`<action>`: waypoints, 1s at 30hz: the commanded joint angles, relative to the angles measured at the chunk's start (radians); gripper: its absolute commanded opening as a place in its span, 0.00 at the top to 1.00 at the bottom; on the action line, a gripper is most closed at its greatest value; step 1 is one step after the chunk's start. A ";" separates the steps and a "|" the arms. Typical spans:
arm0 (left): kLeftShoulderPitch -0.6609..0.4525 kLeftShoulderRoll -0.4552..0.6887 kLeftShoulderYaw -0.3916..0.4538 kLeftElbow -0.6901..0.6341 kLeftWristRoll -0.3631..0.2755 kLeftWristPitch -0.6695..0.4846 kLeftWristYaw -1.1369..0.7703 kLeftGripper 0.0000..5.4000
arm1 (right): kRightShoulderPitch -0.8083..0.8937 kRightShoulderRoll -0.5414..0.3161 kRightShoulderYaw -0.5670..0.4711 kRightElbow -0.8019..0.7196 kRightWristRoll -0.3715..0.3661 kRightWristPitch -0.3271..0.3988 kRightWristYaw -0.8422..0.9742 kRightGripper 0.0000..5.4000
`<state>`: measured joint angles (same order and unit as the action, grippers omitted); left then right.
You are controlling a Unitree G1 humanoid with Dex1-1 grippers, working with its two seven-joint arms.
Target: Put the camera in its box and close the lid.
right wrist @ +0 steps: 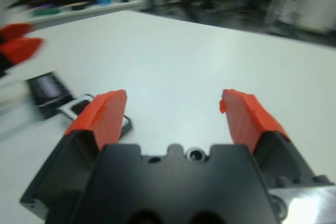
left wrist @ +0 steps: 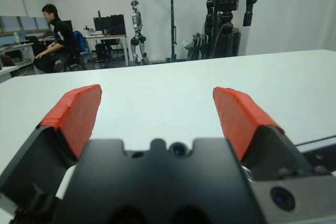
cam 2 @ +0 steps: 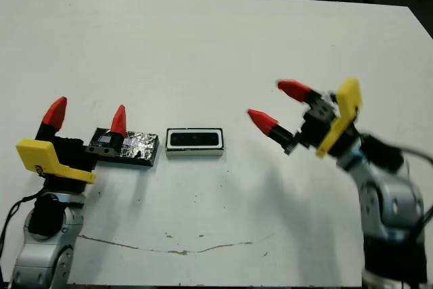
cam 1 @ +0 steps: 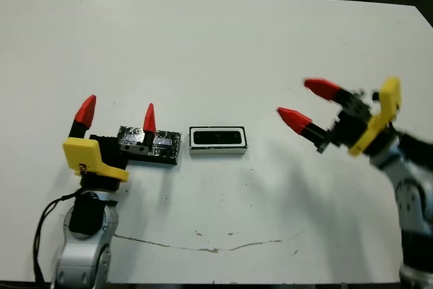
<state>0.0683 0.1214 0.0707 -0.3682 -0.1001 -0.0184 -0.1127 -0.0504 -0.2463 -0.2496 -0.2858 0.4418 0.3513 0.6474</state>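
On the table [cam 1: 216, 45] there is one white box [cam 1: 217, 141] and one black lid [cam 1: 150, 145] to the left of it. Inside the box lies one dark camera [cam 1: 218, 139]. There are two grippers, one left gripper [cam 1: 116, 114] and one right gripper [cam 1: 306, 104], each with two red fingers. Far behind the table sits one person [left wrist: 55, 38].

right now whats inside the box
The box sits open on the table; a dark glossy oblong fills its inside, likely the camera, though it can't be told apart from the dark base. Nothing covers it. The lid lies beside it, partly hidden by the left gripper.
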 commanded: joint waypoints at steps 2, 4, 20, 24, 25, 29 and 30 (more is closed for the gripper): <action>-0.067 0.148 0.049 -0.001 -0.090 0.087 -0.156 0.00 | 0.133 0.100 -0.032 -0.034 0.042 -0.057 -0.114 0.29; -0.103 0.225 0.068 -0.003 -0.159 0.138 -0.253 0.00 | 0.163 0.129 -0.029 -0.015 0.058 -0.096 -0.123 0.35; -0.454 0.609 -0.012 0.271 -0.225 0.179 -0.841 0.00 | 0.215 0.194 0.046 -0.016 0.074 -0.138 -0.243 0.81; -0.572 0.637 -0.079 0.438 -0.250 0.159 -1.069 0.00 | 0.206 0.193 0.049 -0.016 0.104 -0.115 -0.257 0.93; -0.605 0.637 -0.099 0.494 -0.249 0.139 -1.134 0.00 | 0.204 0.191 0.051 -0.017 0.107 -0.111 -0.263 0.96; -0.703 0.602 -0.147 0.698 -0.244 0.040 -1.332 0.00 | 0.201 0.188 0.055 -0.016 0.118 -0.103 -0.273 1.00; -0.722 0.588 -0.152 0.744 -0.243 0.003 -1.370 0.00 | 0.201 0.188 0.056 -0.017 0.120 -0.101 -0.276 1.00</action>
<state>-0.6278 0.7261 -0.0653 0.3210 -0.3491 0.0260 -1.4326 0.1449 -0.0465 -0.1918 -0.3014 0.5529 0.2341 0.3840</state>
